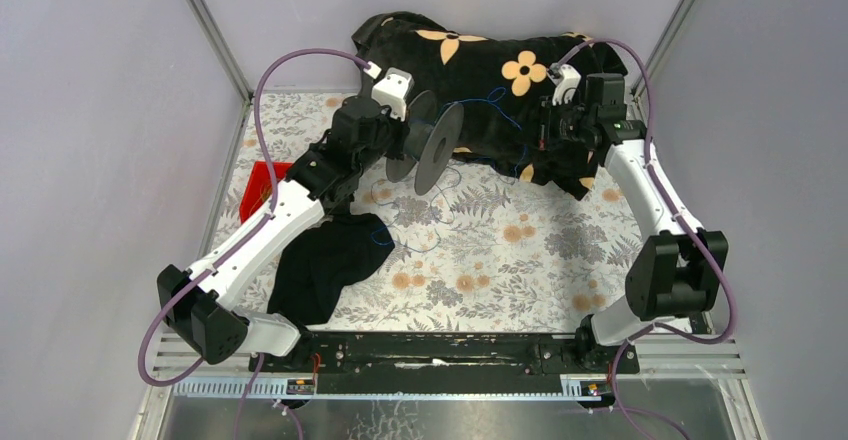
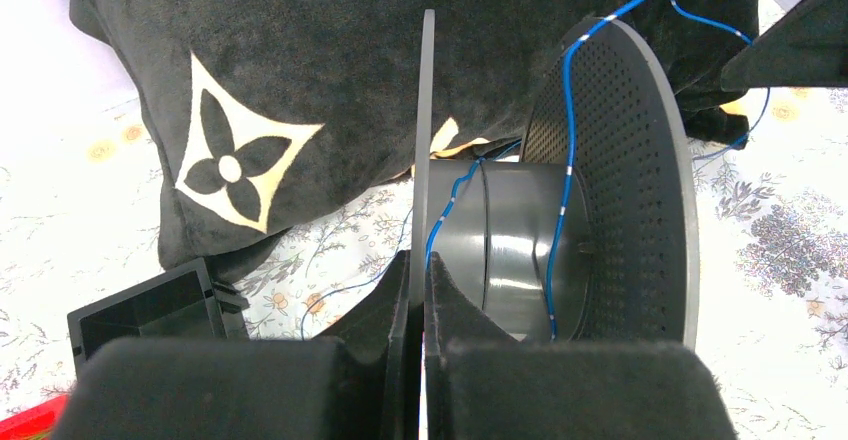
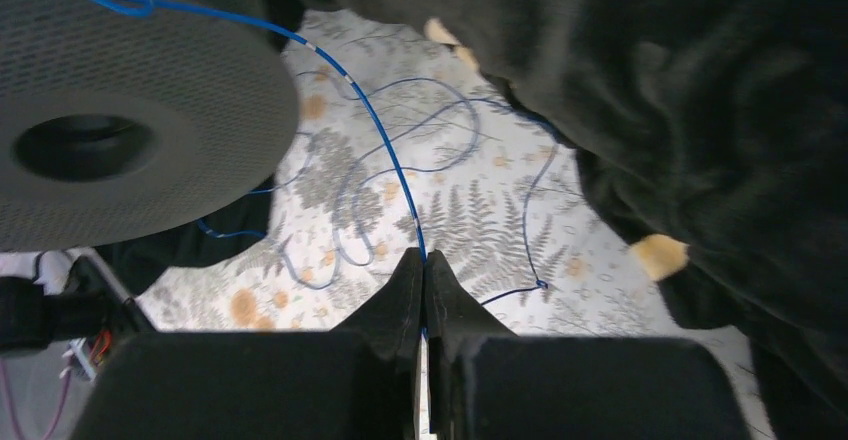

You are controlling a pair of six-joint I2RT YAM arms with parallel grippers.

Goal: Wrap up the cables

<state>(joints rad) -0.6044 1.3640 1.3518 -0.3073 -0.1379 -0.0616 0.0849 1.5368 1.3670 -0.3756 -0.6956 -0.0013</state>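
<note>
Cables, 1 strand tight in the right gripper; left gripper tight on the spool's flange

At back blanket; spool before it; cables strewn on tablecloth before spool; bin left, cloth front-left.

Blue cables carry small white bands. The spool is dark grey with dotted flanges. The black blanket bears cream flowers. The counter is white with grey ferns and orange blooms. The bin is red.
</note>
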